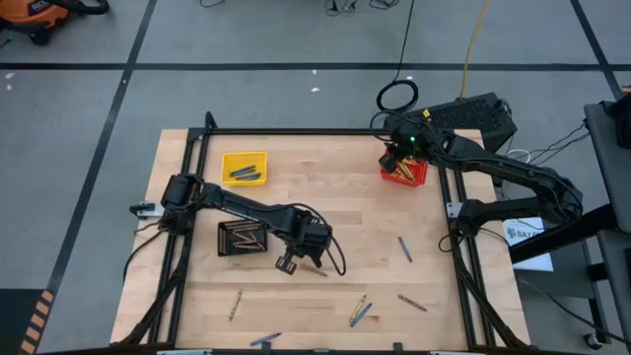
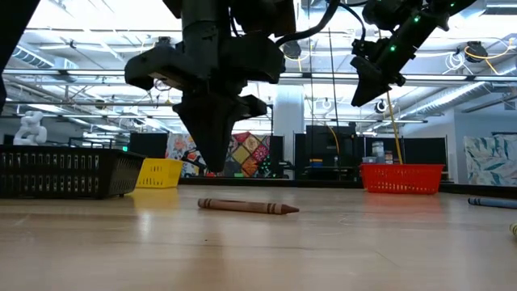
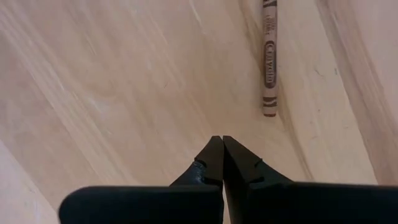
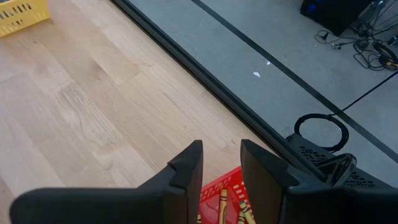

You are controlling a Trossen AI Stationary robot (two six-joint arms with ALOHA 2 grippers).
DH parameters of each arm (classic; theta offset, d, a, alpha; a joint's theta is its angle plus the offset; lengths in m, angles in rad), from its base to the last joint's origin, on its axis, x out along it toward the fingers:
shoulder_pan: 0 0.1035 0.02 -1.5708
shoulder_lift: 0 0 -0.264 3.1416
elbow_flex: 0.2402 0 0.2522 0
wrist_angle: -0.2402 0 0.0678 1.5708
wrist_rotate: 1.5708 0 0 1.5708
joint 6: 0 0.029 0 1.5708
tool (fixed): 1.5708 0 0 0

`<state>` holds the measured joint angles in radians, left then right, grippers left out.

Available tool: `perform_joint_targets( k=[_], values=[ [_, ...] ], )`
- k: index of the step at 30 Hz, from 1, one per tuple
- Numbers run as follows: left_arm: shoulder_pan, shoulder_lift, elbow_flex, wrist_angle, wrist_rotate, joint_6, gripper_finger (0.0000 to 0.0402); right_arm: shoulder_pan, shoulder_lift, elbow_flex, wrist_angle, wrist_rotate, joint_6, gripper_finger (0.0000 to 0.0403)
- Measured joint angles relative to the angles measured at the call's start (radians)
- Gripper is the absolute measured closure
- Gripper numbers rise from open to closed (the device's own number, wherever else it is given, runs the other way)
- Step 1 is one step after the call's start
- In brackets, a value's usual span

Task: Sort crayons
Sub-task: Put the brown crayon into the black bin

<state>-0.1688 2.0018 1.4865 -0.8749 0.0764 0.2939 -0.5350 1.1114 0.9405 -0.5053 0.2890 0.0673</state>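
From above, a wooden table (image 1: pixel 296 187) holds three baskets: a yellow basket (image 1: pixel 244 168) at ten o'clock with a few bluish crayons, a black basket (image 1: pixel 243 238) at nine o'clock with brownish ones, and a red basket (image 1: pixel 405 170) at two o'clock with yellow ones. Roughly half a dozen loose crayons (image 1: pixel 360 311) lie scattered along the six o'clock side, so sorting looks partly done.

At table height, a brown crayon (image 2: pixel 248 207) lies on the wood near the left gripper (image 2: pixel 212 162), which hangs just above the table.

Past the left wrist, the left gripper's jaws are pressed together on nothing, with the brown crayon just ahead.

Past the right wrist, the right gripper (image 4: pixel 221 163) hovers over the red basket, jaws parted and empty, yellow crayons (image 4: pixel 231 208) below.
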Motion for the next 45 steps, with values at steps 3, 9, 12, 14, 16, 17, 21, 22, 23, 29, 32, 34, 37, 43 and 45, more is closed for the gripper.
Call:
perform_joint_targets(
  k=[3, 9, 12, 14, 16, 17, 21, 22, 23, 29, 32, 34, 37, 43, 45],
  values=[
    [0.0, 0.0, 0.0, 0.004, -0.004, 0.0, 0.0401, 0.0, 0.0, 0.0, 0.0, 0.0, 0.0, 0.0307],
    [-0.006, 0.0, 0.0, 0.031, -0.093, -0.084, 0.0401, 0.0, 0.0, 0.0, 0.0, 0.001, 0.0, 0.0307],
    [-0.01, 0.0, 0.002, 0.026, -0.083, -0.077, 0.0401, 0.0, 0.0, 0.0, 0.0, 0.001, 0.0, 0.0307],
    [-0.012, 0.0, 0.005, 0.016, -0.072, -0.078, 0.0401, 0.0, 0.0, 0.0, 0.0, 0.001, 0.0, 0.0307],
    [-0.007, 0.0, 0.005, 0.0, -0.038, -0.076, 0.0401, 0.0, 0.0, 0.0, 0.0, 0.001, 0.0, 0.0307],
    [-0.003, 0.0, 0.005, -0.007, -0.017, -0.076, 0.0401, 0.0, 0.0, 0.0, 0.0, 0.001, 0.0, 0.0307],
    [0.0, 0.0, 0.005, 0.013, 0.022, -0.049, 0.0401, 0.0, 0.0, 0.0, 0.0, 0.001, 0.0, 0.0307],
    [-0.001, 0.0, 0.005, 0.026, 0.006, -0.03, 0.0401, 0.0, 0.0, 0.0, 0.0, 0.001, 0.0, 0.0307],
    [-0.002, 0.0, 0.005, 0.035, -0.01, -0.023, 0.0401, 0.0, 0.0, 0.0, 0.0, 0.001, 0.0, 0.0307],
    [-0.004, 0.0, 0.005, 0.016, -0.023, -0.084, 0.0401, 0.0, 0.0, 0.0, -0.001, 0.001, 0.0, 0.0307],
    [-0.004, 0.0, 0.005, 0.022, -0.022, -0.073, 0.0401, 0.0, 0.0, 0.0, -0.001, 0.001, 0.0, 0.0307],
    [-0.004, 0.0, 0.005, 0.038, -0.022, -0.061, 0.0401, 0.0, 0.0, 0.0, -0.001, 0.001, 0.0, 0.0307],
    [-0.002, 0.0, 0.005, 0.036, -0.024, -0.053, 0.0401, 0.0, 0.0, 0.0, -0.001, 0.0, 0.008, 0.0307],
    [-0.002, 0.0, 0.005, 0.037, -0.055, -0.053, 0.0401, 0.0, 0.0, 0.0, -0.001, 0.0, 0.011, 0.0307],
    [-0.002, 0.0, 0.005, 0.045, -0.049, -0.053, 0.0401, 0.0, 0.0, 0.0, 0.0, 0.0, 0.011, 0.0307]
  ],
)
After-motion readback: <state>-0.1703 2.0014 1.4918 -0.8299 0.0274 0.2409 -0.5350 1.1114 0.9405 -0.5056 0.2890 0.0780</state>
